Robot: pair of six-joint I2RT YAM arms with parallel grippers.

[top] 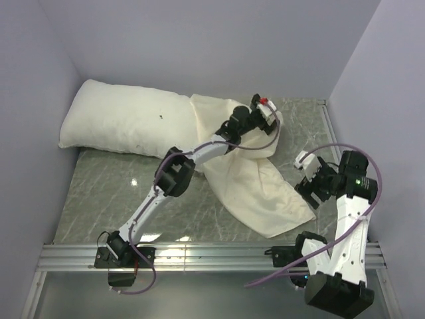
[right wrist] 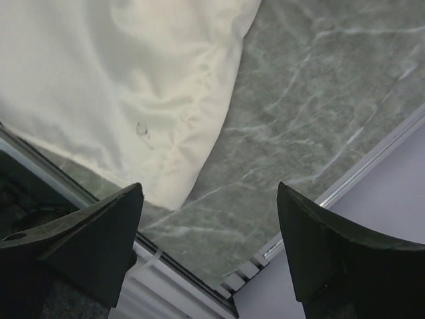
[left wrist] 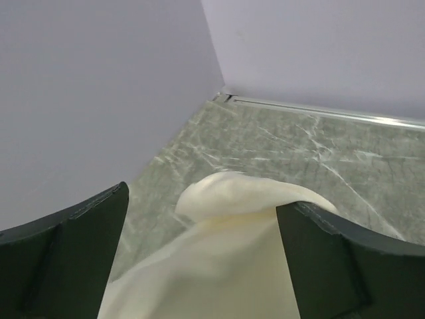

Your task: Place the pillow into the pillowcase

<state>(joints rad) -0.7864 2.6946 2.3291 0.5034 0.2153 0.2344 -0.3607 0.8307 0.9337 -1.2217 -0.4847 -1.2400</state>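
Pillowcase (left wrist: 219, 279) edge between spread left claw (left wrist: 202, 199)

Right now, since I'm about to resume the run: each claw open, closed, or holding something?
Left claw: open; pillowcase fabric lies between the tips, unclamped.
Right claw: open, holding nothing.

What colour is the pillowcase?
Pale cream pillowcase, slightly yellowish beside the white pillow; clearest in the top view.

pillow (top: 126, 119): white, plump, far-left | pillowcase (top: 255, 183): cream, rumpled, centre-right
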